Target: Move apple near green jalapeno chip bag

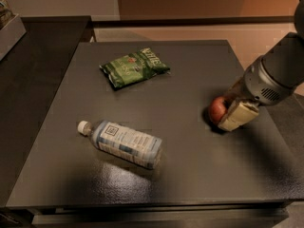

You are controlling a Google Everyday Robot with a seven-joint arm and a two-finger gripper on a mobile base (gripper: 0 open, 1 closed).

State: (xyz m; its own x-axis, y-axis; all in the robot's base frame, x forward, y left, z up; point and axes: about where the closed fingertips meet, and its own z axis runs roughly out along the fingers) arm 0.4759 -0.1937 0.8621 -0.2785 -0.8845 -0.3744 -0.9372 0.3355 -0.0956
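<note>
The dark-red apple (216,109) rests on the dark table (190,175) at the right side. My gripper (231,111) is down at the apple, touching its right side, with a cream pad in front of it and the grey arm rising to the upper right. The gripper hides part of the apple. The green jalapeno chip bag (134,68) lies flat at the far left-centre of the table, well apart from the apple.
A clear water bottle (122,144) with a white cap lies on its side at the front left. A darker counter (38,56) adjoins the table's left side. The table's right edge runs close behind the gripper.
</note>
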